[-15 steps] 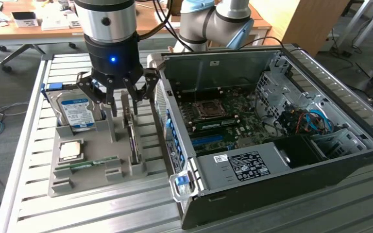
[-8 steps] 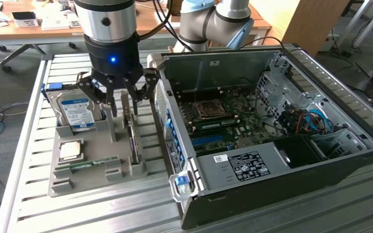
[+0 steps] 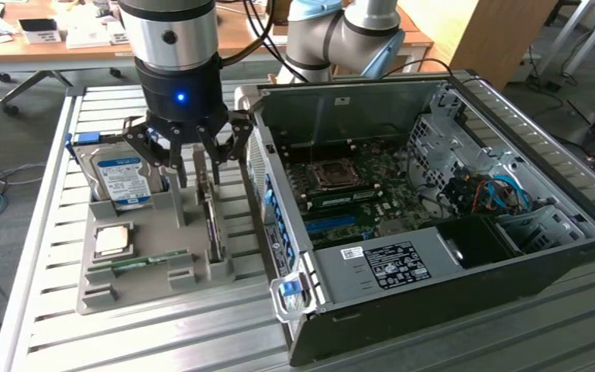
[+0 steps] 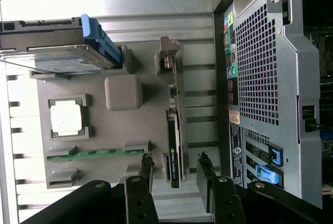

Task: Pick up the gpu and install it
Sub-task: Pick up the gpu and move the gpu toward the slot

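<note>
The fingers [image 4: 146,172] are hanging spread well above the grey tray [image 4: 104,130], one standing on each side of the graphics card [image 4: 173,156] with a gap showing on both sides, so they are straddling it without pinching it. The card is standing on its long edge in a slot at the side of the tray nearest the computer case [image 3: 463,302], with its metal bracket at the end away from the fingers. It is sharing the tray with a hard drive [image 4: 52,60] propped upright, a processor chip [image 4: 66,118] lying flat and a green memory stick [image 4: 96,153]. The tray and the case are sitting side by side on the slatted metal surface [image 3: 153,341], and the case is lying open with its main board [image 3: 359,194] showing. By the look of it, the work is only beginning: the fingers are lining up for the grasp, the card is not yet lifted, and the carrying over and seating in the case are all left to do.
</note>
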Robot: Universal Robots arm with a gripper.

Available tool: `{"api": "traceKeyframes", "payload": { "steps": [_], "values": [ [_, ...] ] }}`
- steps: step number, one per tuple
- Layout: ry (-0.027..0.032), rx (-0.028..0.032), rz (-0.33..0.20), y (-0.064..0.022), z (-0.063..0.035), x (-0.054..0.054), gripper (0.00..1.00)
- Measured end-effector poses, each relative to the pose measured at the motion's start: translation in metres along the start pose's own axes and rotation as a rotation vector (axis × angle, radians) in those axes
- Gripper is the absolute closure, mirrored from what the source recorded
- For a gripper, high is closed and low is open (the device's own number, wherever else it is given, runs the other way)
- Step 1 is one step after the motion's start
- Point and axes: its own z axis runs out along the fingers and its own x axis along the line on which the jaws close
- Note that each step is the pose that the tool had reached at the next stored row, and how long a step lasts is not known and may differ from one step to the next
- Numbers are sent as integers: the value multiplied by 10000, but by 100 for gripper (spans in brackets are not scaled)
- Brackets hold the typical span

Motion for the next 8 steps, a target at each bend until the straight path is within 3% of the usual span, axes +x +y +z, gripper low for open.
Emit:
{"api": "traceKeyframes", "payload": {
  "steps": [8],
  "values": [
    [1, 1, 0, -1, 24, 1, 53]
  ]
}}
